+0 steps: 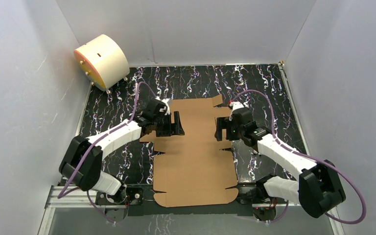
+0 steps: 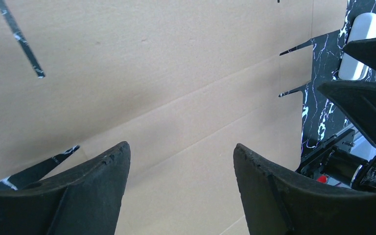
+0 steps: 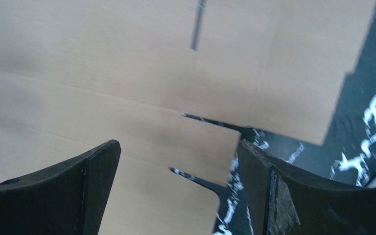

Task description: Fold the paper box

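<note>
Paper box (image 1: 196, 161) lies flat on the tabletop (image 1: 264, 88).
Left fingers (image 2: 93, 191) and right fingers (image 3: 93, 191) hover spread, empty, over its opposite sides; best to raise both sides together along their creases.

Your paper box (image 1: 196, 166) is plain brown corrugated cardboard, matt and smooth apart from its pressed creases. The table (image 1: 274, 88) under it has a black marble-print surface with white and purple veins. On your left tool (image 2: 181, 147) and right tool (image 3: 178, 144), the fingers are matt black, rough-edged plastic.
</note>
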Available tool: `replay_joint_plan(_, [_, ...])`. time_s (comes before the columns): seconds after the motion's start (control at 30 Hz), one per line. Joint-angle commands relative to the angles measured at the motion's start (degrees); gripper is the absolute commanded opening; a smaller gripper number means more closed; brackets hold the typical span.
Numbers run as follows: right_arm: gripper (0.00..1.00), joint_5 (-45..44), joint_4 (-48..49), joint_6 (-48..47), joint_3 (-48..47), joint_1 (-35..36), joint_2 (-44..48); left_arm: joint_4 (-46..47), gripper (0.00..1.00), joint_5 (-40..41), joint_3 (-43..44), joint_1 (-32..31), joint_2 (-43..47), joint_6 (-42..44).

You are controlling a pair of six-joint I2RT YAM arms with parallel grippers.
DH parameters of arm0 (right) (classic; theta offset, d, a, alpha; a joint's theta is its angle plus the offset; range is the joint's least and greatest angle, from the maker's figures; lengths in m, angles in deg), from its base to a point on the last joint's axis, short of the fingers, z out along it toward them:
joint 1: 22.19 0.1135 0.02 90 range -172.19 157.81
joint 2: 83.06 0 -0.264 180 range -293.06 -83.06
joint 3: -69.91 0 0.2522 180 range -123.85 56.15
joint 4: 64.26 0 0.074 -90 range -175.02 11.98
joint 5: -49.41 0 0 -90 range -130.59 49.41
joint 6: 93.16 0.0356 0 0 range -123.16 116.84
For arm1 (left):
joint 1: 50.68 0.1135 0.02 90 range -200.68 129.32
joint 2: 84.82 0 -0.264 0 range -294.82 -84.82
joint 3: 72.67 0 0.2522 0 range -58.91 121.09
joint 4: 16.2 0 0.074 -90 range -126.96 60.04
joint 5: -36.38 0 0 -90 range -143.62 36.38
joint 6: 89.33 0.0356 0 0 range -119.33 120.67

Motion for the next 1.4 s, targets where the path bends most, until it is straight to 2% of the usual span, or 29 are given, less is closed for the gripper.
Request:
replay_joint_plan(0.0, [0.99, 3.6, -2.9, 0.8, 3.8, -5.7, 3.5, 4.0, 0.75, -4.2, 2.4, -0.6, -3.2, -0.5])
replay_joint_plan(0.13, [0.95, 10.3, -0.6, 1.2, 7.1, -10.8, 4.9, 4.9, 0.75, -4.5, 2.7, -0.8, -6.5, -0.2])
replay_joint_plan(0.37, [0.82, 17.8, 4.6, 1.9, 10.5, -15.9, 2.3, 6.0, 0.75, -4.3, 1.7, -0.9, -9.8, -0.1])
replay_joint_plan(0.7, [0.7, 22.7, 10.8, 2.9, 14.4, -18.2, -1.2, 7.6, 0.75, -4.2, 0.2, -0.9, -13.2, -0.3])
replay_joint_plan(0.87, [0.58, 27.0, 13.1, 3.7, 14.4, -18.2, -3.1, 8.9, 0.75, -4.1, -1.2, -0.9, -14.1, -1.2])
replay_joint_plan(1.1, [0.5, 30.6, 11.1, 4.2, 12.1, -18.2, 0.0, 9.7, 0.74, -4.4, -2.5, -0.9, -15.3, -2.0])
replay_joint_plan(1.37, [0.5, 32.1, 6.3, 4.5, 9.0, -18.1, 2.8, 10.1, 0.74, -4.7, -2.6, -1.0, -15.6, -2.5])
